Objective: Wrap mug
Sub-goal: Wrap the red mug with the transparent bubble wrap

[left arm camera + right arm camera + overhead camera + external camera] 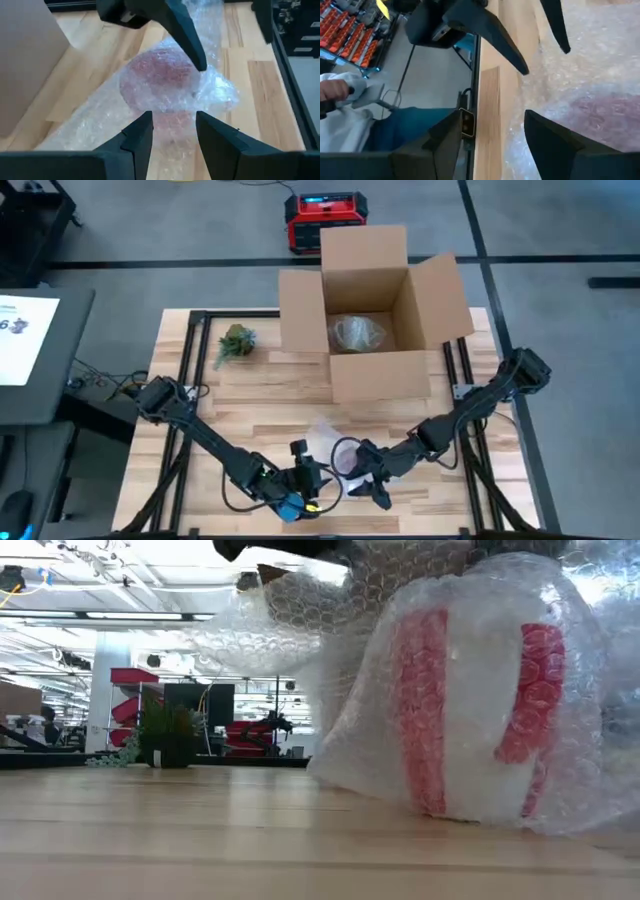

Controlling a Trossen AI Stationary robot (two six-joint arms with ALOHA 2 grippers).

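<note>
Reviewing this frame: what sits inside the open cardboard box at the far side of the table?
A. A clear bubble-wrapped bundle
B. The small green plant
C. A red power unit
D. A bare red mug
A: the high view shows a clear bubble-wrapped bundle on the floor of the cardboard box, while the green plant lies on the table outside it, and the red-and-white mug sits wrapped near both grippers.

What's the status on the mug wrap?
Both grippers open at the table's front edge: left gripper, right gripper. Mug bubble-wrapped, lying between them. Nothing blocking.
</note>
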